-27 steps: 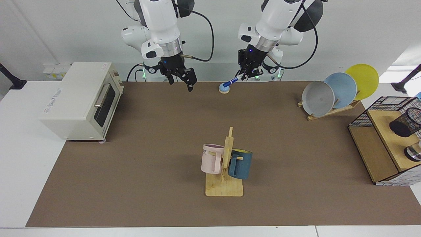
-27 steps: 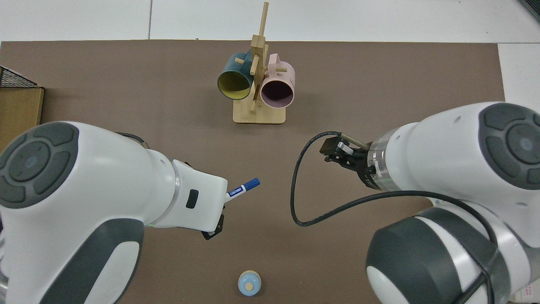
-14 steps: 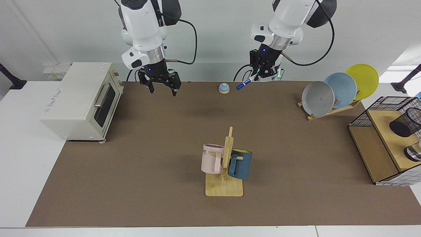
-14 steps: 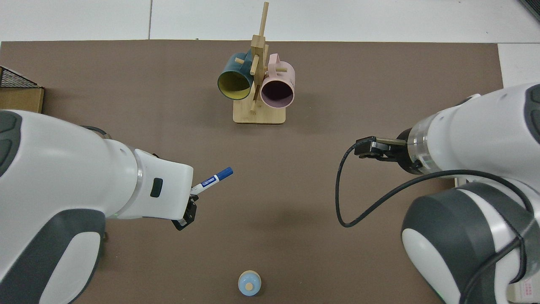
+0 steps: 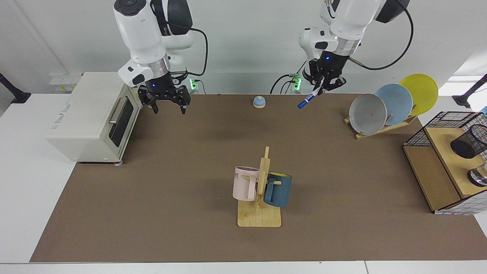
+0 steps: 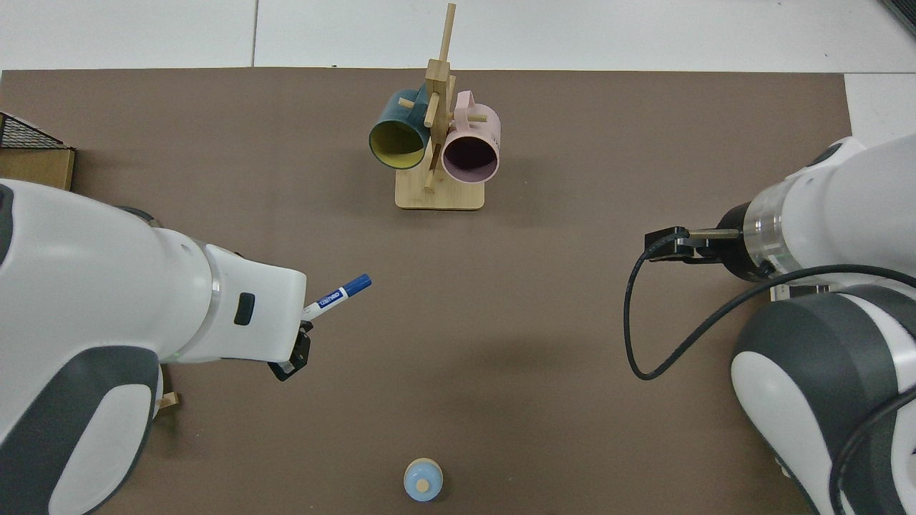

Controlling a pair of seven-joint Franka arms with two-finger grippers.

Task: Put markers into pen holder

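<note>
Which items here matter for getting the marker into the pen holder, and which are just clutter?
In play:
- marker, held in the left gripper
- pen holder, on the wooden shelf at the table's edge

Clutter:
- right gripper, open, waiting by the toaster oven
- mug rack
- plates
- bell
- wire basket

You can make out blue lettering on the marker (image 6: 335, 295) barrel in the top view, but it is too small to read. The pink mug (image 5: 245, 183) shows dark letters ending in "KE". The toaster oven (image 5: 89, 114) carries grey print that stays illegible.
</note>
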